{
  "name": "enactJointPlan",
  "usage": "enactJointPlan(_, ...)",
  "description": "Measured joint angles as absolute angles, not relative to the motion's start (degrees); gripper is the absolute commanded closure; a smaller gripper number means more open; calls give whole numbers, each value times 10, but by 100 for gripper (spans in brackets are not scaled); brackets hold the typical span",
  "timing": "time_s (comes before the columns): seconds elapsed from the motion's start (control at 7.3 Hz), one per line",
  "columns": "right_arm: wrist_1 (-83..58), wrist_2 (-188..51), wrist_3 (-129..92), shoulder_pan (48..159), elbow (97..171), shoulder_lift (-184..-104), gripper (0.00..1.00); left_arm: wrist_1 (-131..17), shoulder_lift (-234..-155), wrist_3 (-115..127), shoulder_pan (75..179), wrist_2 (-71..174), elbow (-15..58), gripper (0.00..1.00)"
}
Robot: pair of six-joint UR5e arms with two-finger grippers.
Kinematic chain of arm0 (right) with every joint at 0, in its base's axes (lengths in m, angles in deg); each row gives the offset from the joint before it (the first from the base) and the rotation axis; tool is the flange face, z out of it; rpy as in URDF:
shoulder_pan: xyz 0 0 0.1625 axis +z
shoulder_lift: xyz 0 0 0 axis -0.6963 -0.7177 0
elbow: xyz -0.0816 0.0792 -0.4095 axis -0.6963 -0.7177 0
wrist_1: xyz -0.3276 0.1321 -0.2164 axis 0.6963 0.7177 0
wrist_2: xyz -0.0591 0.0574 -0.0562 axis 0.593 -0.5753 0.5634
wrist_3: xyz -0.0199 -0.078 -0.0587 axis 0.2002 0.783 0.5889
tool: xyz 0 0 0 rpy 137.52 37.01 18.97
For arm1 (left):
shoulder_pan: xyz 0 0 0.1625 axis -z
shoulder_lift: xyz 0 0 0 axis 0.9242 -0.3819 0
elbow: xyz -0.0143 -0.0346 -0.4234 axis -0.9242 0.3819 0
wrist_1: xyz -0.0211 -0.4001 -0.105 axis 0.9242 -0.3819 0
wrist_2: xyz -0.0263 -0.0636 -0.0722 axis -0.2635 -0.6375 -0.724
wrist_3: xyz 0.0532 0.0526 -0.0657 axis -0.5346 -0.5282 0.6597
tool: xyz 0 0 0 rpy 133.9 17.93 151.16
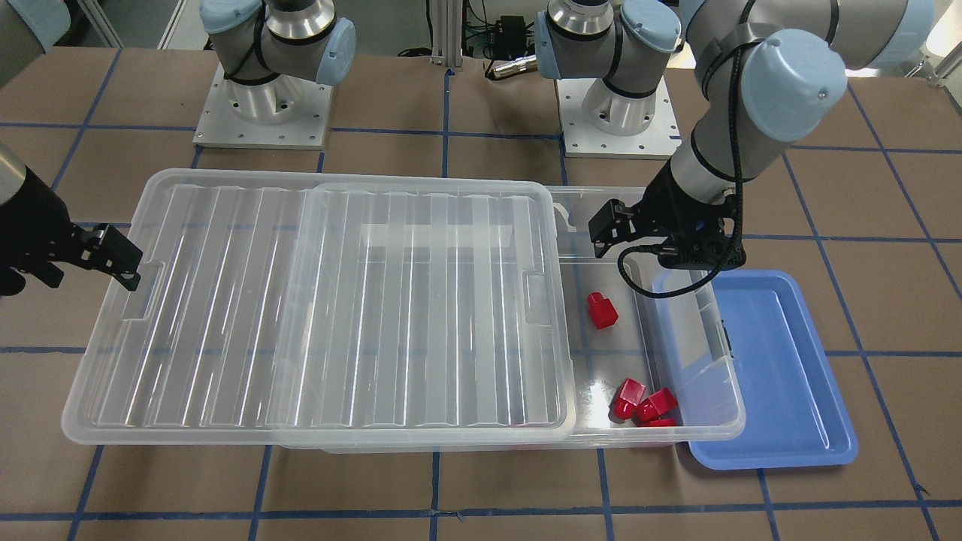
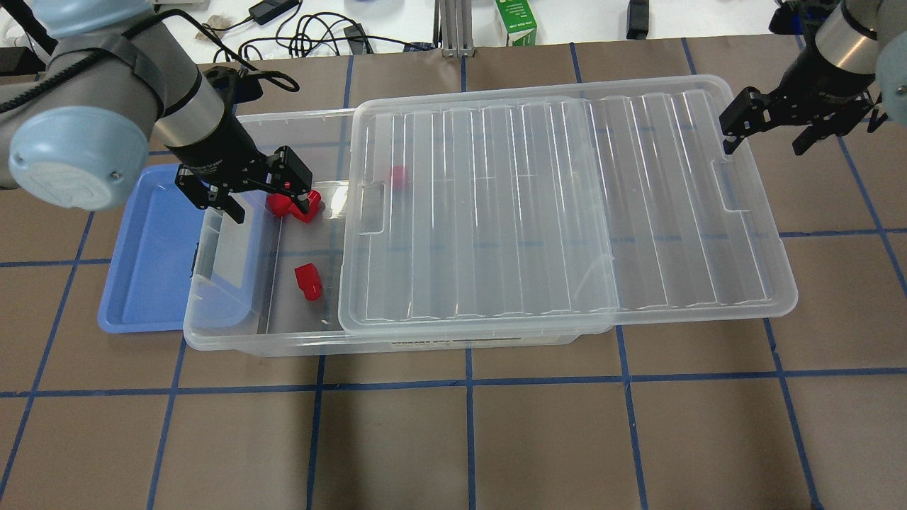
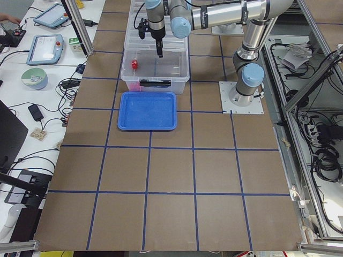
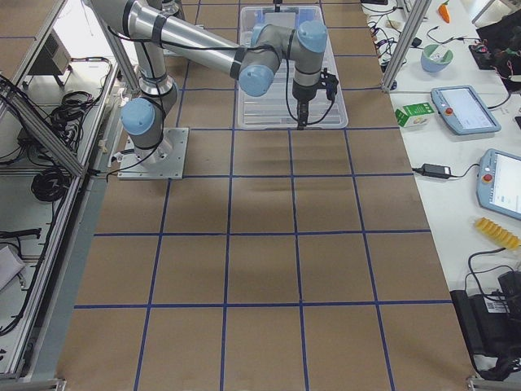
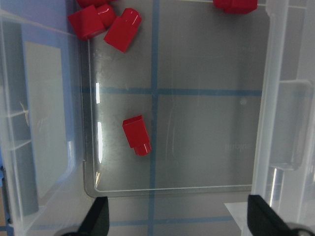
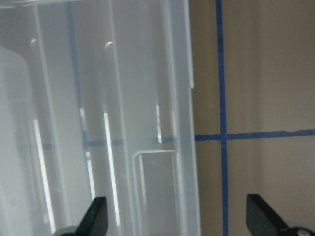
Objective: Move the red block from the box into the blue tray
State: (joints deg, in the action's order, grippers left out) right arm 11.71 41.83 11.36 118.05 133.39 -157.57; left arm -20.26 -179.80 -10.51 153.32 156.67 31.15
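Block (image 5: 136,135), bright red and squarish with a narrower stud, lies alone on the floor of the box (image 2: 234,333) at its uncovered end, apart from a red cluster (image 2: 290,205) and just beside the tray (image 2: 142,269). The left gripper (image 2: 273,212) hangs spread and empty above that end. The right gripper (image 2: 764,145) is spread and empty at the edge of the lid (image 2: 553,212). Only the overhead view shows another red piece blurred under the lid. The box's label is too small to read.

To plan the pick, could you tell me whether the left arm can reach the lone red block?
Probably yes: the lid is slid aside, leaving the red block uncovered near the open left gripper.
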Motion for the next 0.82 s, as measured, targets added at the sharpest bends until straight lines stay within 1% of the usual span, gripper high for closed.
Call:
enactJointPlan(0.27, 29, 408, 65, 1228, 1285, -1613, 0, -169, -1806, -97, 1533, 1569, 345, 0)
enactJointPlan(0.41, 1, 406, 21, 1259, 1275, -1632, 0, -155, -1815, -90, 1532, 1569, 354, 0)
enactJointPlan(0.82, -17, 405, -80, 1328, 1275, -1656, 0, -110, -1842, -77, 1531, 1570, 384, 0)
